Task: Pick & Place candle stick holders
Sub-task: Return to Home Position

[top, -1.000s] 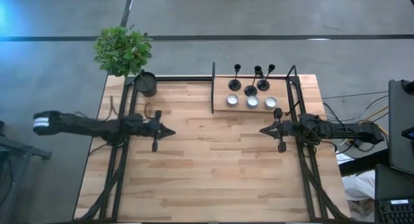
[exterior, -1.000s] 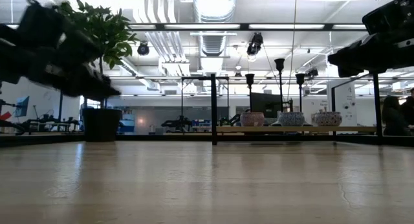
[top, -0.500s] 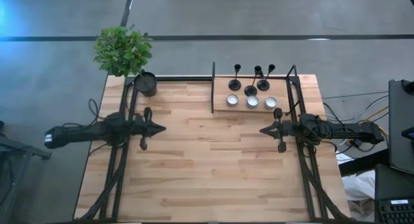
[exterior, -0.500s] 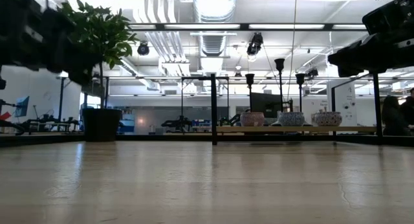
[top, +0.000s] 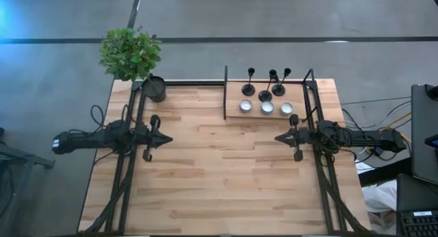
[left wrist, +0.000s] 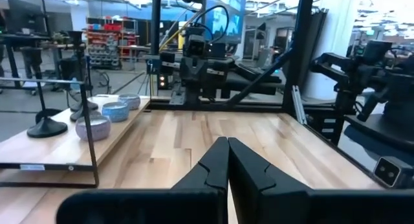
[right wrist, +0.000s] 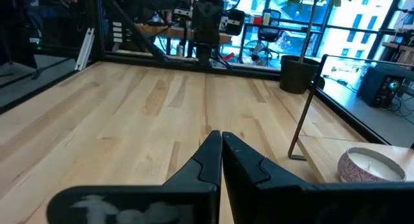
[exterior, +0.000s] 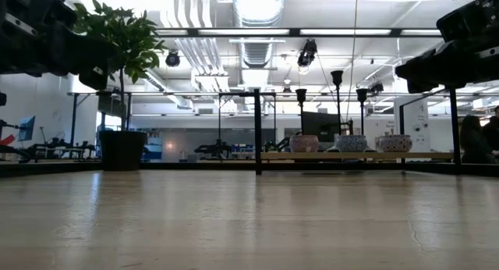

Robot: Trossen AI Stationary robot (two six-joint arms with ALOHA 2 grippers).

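A robotics lab in a large open industrial hall; a pale wooden surface (top: 219, 175) sits in a black metal frame (top: 122, 189) on a grey concrete floor (top: 287, 18) crossed by a dark line (top: 205, 40); 2 dark robot arms, the left arm (top: 96, 138) and the right arm (top: 349, 136), reach in from its sides; overhead run exposed ducts (exterior: 253, 5) and strip lights (exterior: 351, 32); beyond stand other arm rigs (left wrist: 200, 52), shelving with red bins (left wrist: 107, 39), office chairs (right wrist: 268, 36) and tall windows (right wrist: 362, 17); cables (top: 369, 114) trail towards computer gear (top: 424, 134) beside the surface.
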